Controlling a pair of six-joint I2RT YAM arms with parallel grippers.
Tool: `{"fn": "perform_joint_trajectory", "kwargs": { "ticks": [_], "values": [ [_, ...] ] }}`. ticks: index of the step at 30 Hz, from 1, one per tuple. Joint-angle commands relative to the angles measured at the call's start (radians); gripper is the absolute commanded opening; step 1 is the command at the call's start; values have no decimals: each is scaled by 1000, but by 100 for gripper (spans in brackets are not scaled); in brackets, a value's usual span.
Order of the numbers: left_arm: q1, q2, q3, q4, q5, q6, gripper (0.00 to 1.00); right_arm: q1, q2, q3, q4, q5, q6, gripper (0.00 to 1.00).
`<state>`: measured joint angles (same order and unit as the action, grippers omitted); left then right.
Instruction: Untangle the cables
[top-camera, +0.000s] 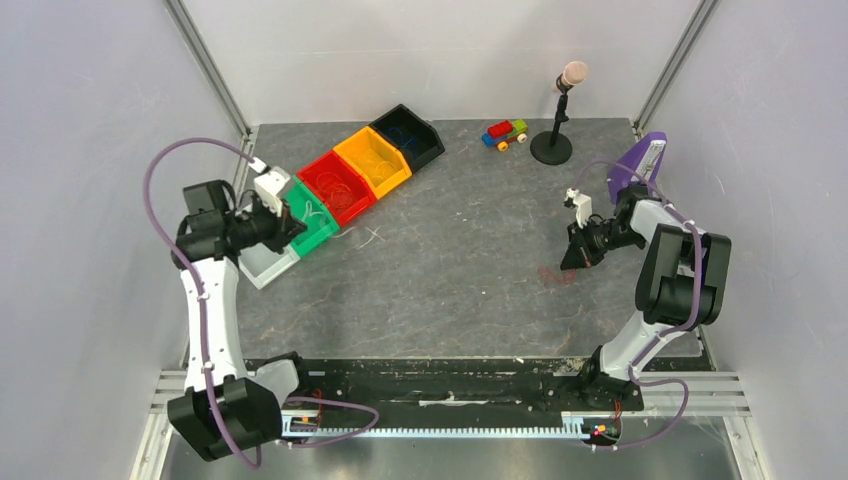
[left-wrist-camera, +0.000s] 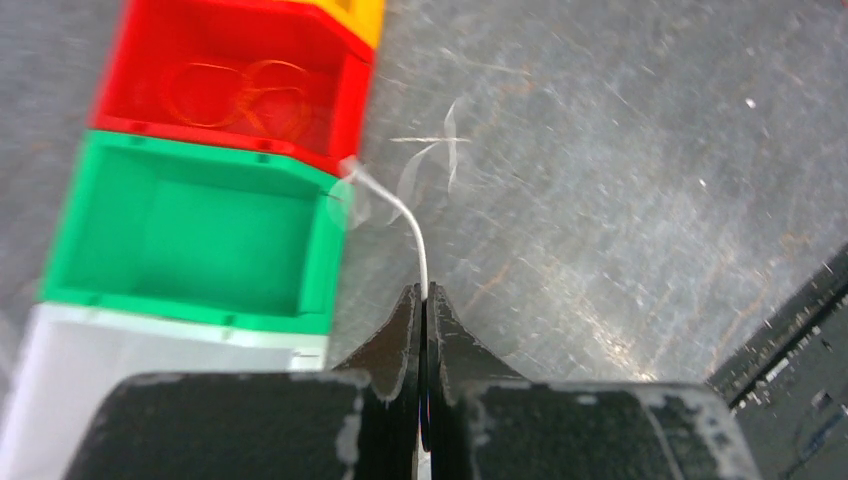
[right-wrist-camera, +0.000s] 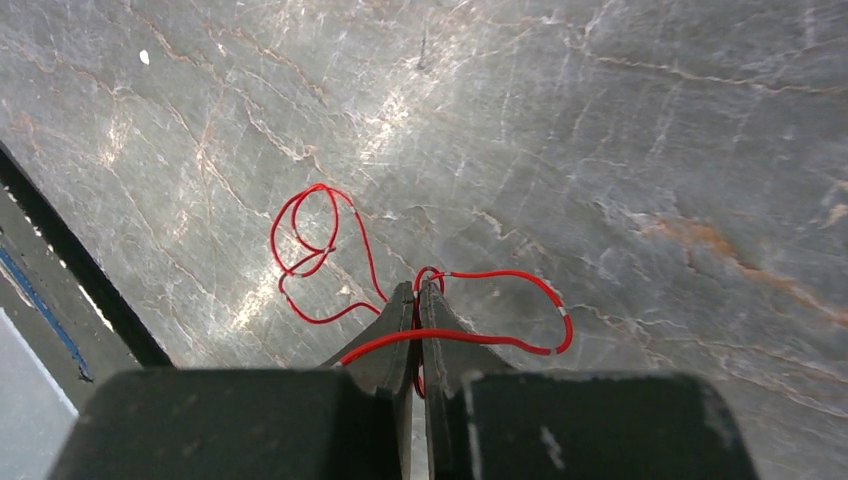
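Note:
My left gripper (left-wrist-camera: 424, 292) is shut on a thin white cable (left-wrist-camera: 402, 205). The cable curls from the fingertips to the corner of the green bin (left-wrist-camera: 190, 235) and out over the table. In the top view the left gripper (top-camera: 297, 222) sits at the green bin (top-camera: 318, 233), and the white cable (top-camera: 368, 238) trails on the table beside it. My right gripper (right-wrist-camera: 416, 290) is shut on a thin red cable (right-wrist-camera: 310, 245), which loops on the table on both sides of the fingers. In the top view the right gripper (top-camera: 580, 262) is low over the red cable (top-camera: 556, 274).
A row of bins runs diagonally at the back left: white (top-camera: 262, 262), green, red (top-camera: 338, 186) with orange wire coils inside, orange (top-camera: 374, 159) and black (top-camera: 408, 134). A toy car (top-camera: 505, 133), a microphone stand (top-camera: 553, 146) and a purple holder (top-camera: 640, 162) stand at the back right.

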<state>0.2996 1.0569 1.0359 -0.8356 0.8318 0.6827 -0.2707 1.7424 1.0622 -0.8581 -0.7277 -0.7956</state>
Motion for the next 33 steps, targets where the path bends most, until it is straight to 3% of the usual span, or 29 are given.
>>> {"fn": "perform_joint_trajectory", "kwargs": {
  "ticks": [1, 9, 13, 22, 28, 33],
  "values": [
    [84, -23, 139, 10, -17, -125, 2, 2, -44, -28, 15, -35, 1, 3],
    [114, -1, 244, 26, -124, -252, 2, 2, -29, -3, -31, -86, -17, 2],
    [116, 24, 271, 25, -289, -305, 2, 11, -27, 4, -46, -105, -20, 2],
    [174, 159, 222, -7, -503, -263, 2, 26, -35, 3, -59, -123, -30, 1],
    [216, 178, 168, 82, -622, -247, 2, 26, -44, -25, -59, -130, -40, 1],
    [275, 158, 204, 99, -596, -259, 2, 27, -47, -32, -62, -130, -47, 1]
  ]
}}
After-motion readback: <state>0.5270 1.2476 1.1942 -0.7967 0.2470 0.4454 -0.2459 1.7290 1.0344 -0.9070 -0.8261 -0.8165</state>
